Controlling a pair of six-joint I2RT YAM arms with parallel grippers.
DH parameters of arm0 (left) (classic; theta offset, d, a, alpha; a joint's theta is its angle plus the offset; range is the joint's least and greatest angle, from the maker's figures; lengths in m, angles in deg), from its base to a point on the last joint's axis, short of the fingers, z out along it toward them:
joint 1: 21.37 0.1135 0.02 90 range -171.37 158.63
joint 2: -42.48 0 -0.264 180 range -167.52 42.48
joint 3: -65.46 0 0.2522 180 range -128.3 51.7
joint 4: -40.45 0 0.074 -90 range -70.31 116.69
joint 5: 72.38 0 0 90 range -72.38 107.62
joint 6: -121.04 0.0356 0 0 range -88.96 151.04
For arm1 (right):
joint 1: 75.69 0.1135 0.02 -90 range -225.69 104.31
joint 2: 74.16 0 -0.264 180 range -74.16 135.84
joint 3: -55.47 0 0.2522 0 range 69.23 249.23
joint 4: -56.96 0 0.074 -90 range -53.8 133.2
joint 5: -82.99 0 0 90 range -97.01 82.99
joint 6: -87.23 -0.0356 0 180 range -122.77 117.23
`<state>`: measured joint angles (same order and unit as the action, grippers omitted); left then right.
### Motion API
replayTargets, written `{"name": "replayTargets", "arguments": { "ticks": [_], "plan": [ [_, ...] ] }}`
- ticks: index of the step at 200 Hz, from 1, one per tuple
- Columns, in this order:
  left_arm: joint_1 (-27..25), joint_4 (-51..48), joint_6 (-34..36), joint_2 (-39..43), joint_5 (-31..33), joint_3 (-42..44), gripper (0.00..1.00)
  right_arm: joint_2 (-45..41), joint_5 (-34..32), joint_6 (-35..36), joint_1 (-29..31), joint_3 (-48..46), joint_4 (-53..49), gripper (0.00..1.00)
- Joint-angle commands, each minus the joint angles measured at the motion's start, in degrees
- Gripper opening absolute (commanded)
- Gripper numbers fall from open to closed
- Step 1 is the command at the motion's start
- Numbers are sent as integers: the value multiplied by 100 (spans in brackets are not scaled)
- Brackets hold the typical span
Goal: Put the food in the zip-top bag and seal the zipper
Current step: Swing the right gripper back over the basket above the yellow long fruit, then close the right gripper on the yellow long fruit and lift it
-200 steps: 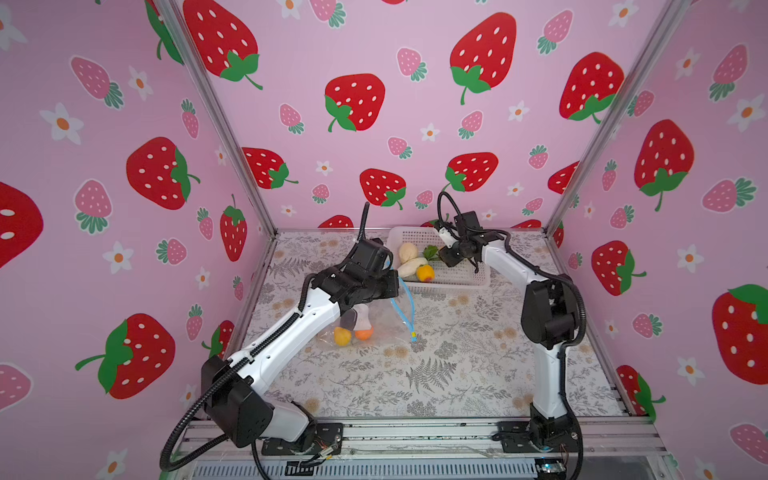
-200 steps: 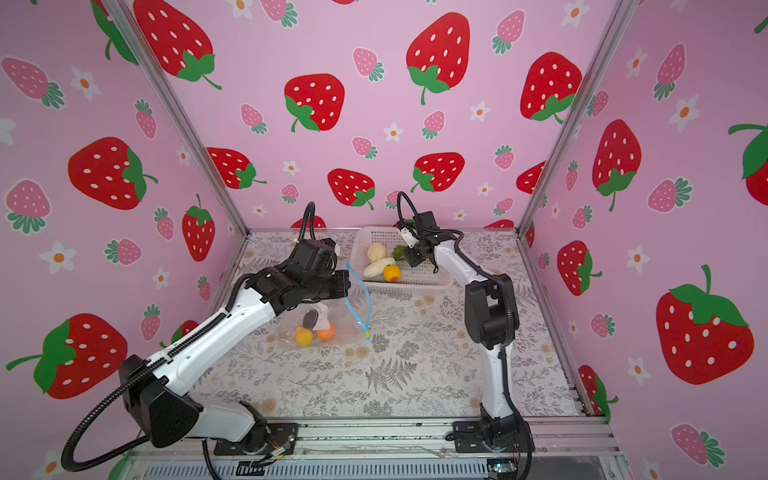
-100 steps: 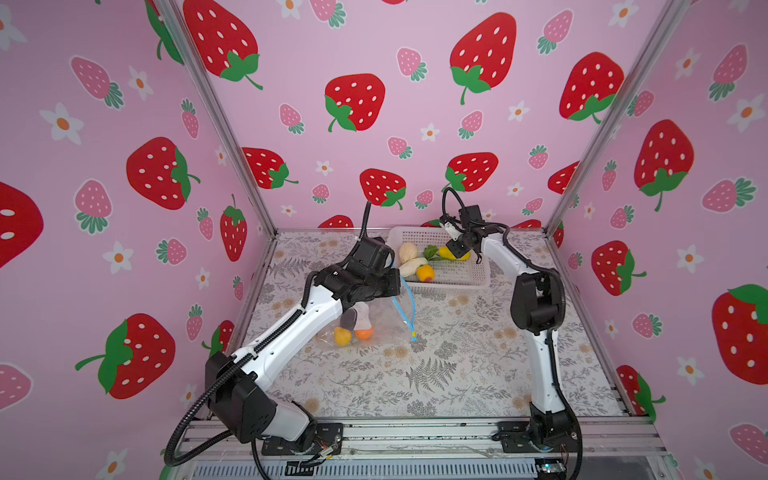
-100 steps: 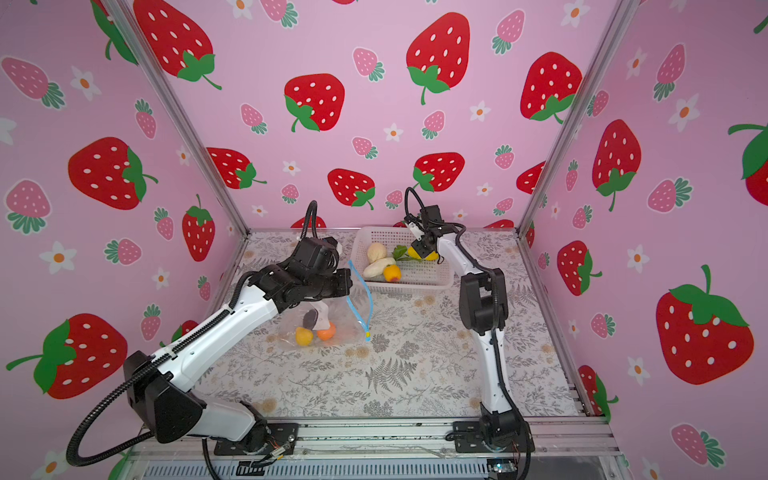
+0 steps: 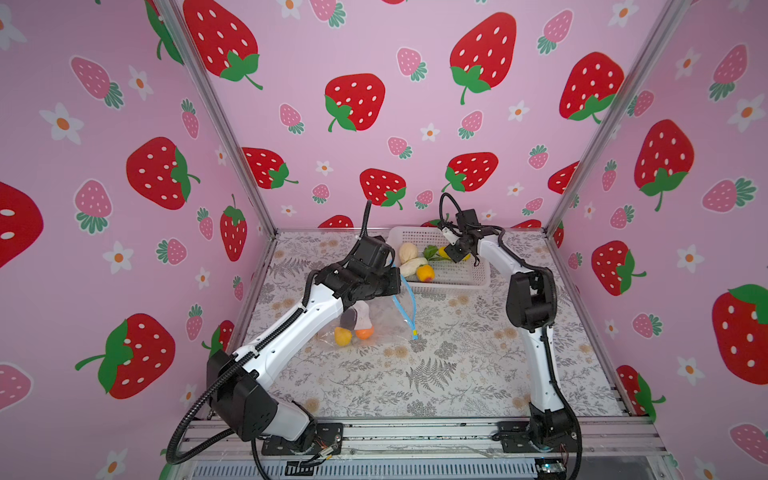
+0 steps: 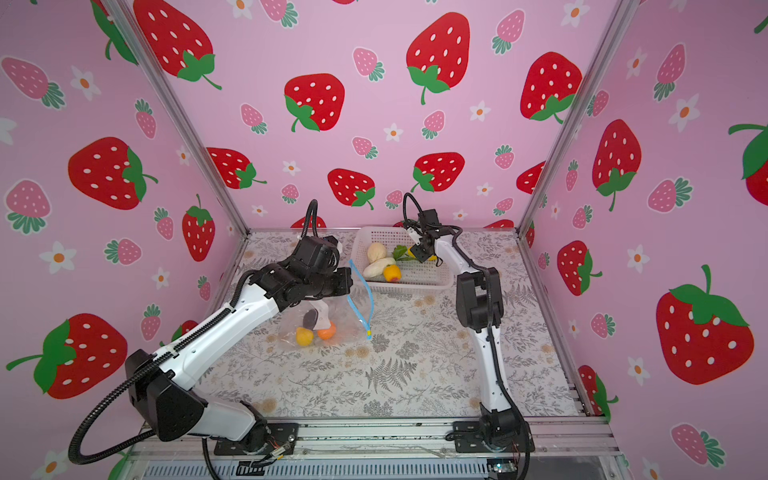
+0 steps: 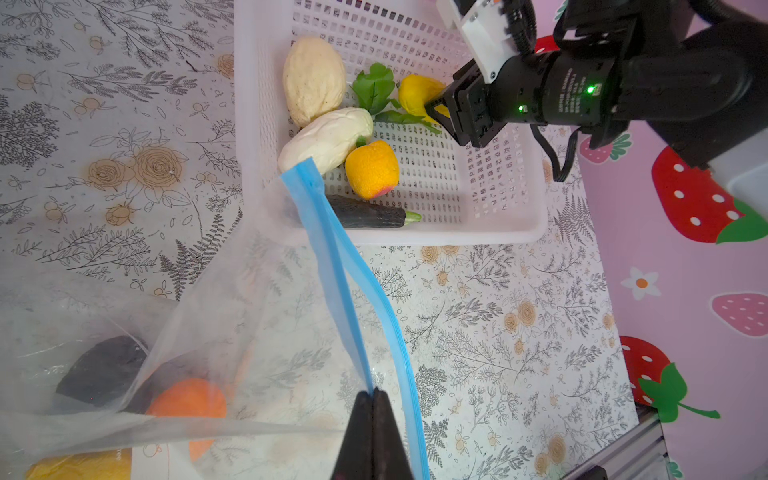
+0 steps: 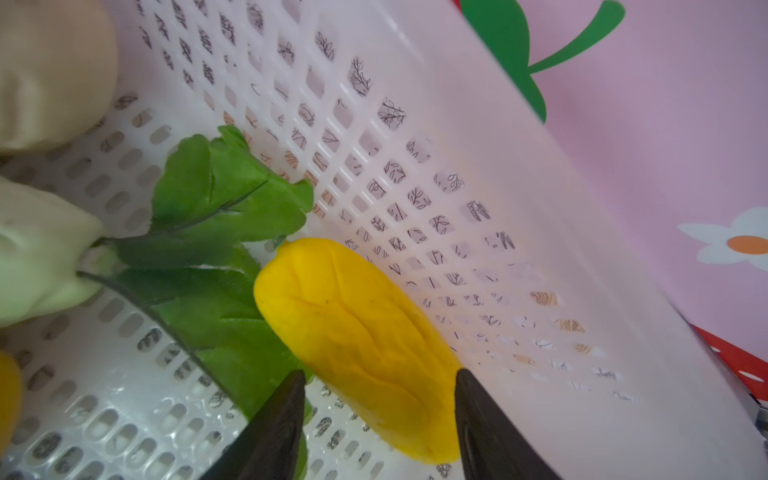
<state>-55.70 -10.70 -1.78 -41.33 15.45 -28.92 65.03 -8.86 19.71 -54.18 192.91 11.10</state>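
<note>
Clear plastic comes first: the bag lies crumpled on the flowered table nearest me, with an orange fruit, a small yellow fruit and a dark piece inside. My left gripper is pinched tight on one lip of the blue zipper, holding the mouth lifted and parted. Farther back, in the white basket, my right gripper stands with jaws apart astride a long yellow fruit beside green leaves; whether the pads touch it I cannot quite tell.
</note>
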Motion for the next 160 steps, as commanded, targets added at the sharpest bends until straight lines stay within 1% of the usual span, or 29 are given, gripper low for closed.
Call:
{"name": "replayTargets", "arguments": {
  "ticks": [1,93,108,130,160],
  "plan": [
    [23,-3,-23,-30,-3,-252,0,225,79,76,-27,162,-122,63],
    [25,-12,-23,-30,-12,-234,0,466,0,-104,-30,287,-76,71],
    [22,-8,-28,-30,-12,-244,0,509,12,-151,-27,332,-69,71],
    [23,-7,-23,-20,-4,-239,0,539,18,-223,-25,367,-83,66],
    [23,-12,-25,-6,-2,-235,0,564,68,-297,-31,373,-82,65]
  ]
}}
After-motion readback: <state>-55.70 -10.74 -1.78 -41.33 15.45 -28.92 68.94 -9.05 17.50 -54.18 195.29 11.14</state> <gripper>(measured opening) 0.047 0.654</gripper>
